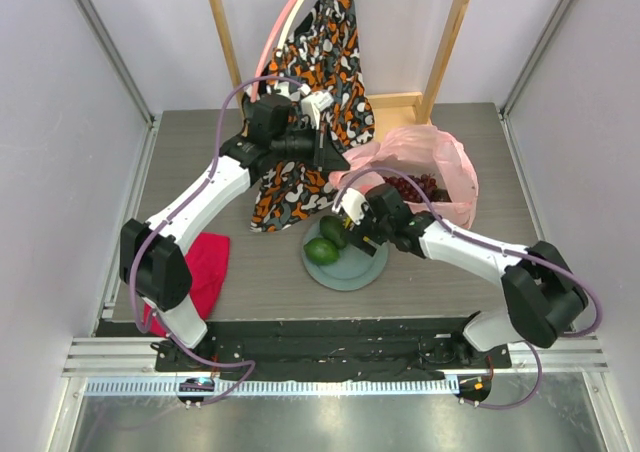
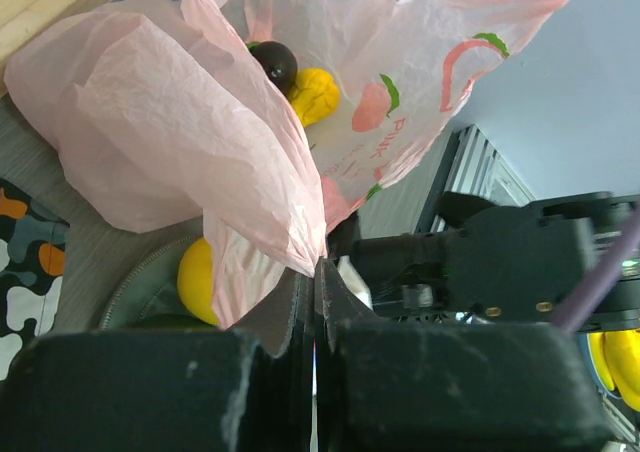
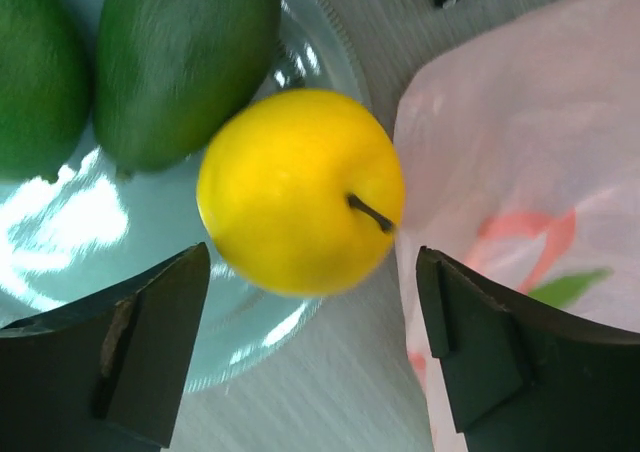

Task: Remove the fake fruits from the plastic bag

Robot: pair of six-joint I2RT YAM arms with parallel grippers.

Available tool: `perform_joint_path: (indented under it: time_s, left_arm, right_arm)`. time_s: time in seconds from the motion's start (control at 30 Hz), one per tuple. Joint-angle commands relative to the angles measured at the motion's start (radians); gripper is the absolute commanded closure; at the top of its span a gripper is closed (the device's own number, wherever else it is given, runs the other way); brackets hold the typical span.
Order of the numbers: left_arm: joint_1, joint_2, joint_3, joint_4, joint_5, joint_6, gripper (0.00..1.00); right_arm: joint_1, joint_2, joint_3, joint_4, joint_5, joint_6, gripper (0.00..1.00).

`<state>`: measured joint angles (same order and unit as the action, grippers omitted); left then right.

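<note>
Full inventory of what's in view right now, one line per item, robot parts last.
green oval plastic fruits: 2, green, side by side on the plate
yellow round plastic fruits: 2, yellow, one at the plate's rim, one inside the bag
dark purple grape bunch: 1, dark purple, inside the bag
translucent pink plastic bag: 1, pink, back right of the table
round grey-green plate: 1, grey-green, front centre
orange-black-white patterned garment: 1, hanging at the back, lower end on the table
red cloth: 1, red, front left
left gripper: 1, black, shut on the bag's edge
right gripper: 1, black, open either side of the plate's yellow fruit, not touching it
</note>
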<state>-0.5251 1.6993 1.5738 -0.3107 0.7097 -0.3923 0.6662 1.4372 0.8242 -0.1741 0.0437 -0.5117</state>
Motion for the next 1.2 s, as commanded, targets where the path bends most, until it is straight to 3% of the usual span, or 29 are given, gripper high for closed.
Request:
perform_joint_path:
  time_s: [0.0, 0.23, 0.4, 0.53, 0.7, 0.8, 0.87, 0.97, 1.1, 1.17]
  left_arm:
    - [0.002, -0.023, -0.011, 0.055, 0.028, -0.016, 1.0]
    - [-0.004, -0.018, -0.066, 0.071, 0.024, -0.017, 1.0]
    - [-0.049, -0.027, -0.092, 0.022, 0.02, 0.07, 1.0]
    - [-0.09, -0.044, -0.121, -0.028, 0.01, 0.124, 1.0]
    - [-0.11, -0.072, -0.156, -0.05, 0.005, 0.144, 1.0]
    - [-0.11, -0.095, -0.172, -0.059, -0.042, 0.141, 1.0]
    - [-0.11, -0.105, -0.175, -0.048, -0.042, 0.136, 1.0]
    - [-0.113, -0.112, -0.184, -0.027, -0.023, 0.107, 1.0]
    - [-0.113, -0.107, -0.192, -0.065, -0.025, 0.153, 1.0]
    - [-0.116, -0.107, -0.192, -0.099, -0.061, 0.204, 1.0]
  right_arm:
    - [0.004, -0.195, 0.117, -0.177, 0.005, 0.018, 0.08]
    - [-0.02, -0.565, 0.168, -0.419, -0.03, 0.032, 0.06]
    - [-0.025, -0.517, 0.257, -0.398, 0.034, 0.079, 0.13]
    - [-0.056, -0.385, 0.273, -0.273, 0.077, 0.085, 0.31]
    - [-0.146, -0.247, 0.296, -0.228, 0.097, 0.117, 0.44]
    - [-0.264, -0.204, 0.314, -0.245, 0.067, 0.176, 0.51]
    - [-0.287, -0.186, 0.326, -0.263, 0.084, 0.174, 0.58]
    - [-0.304, -0.181, 0.284, -0.3, 0.07, 0.099, 0.82]
    - [-0.309, -0.213, 0.173, -0.346, 0.139, -0.017, 0.97]
    - [-0.345, -0.259, 0.107, -0.369, 0.169, -0.016, 0.99]
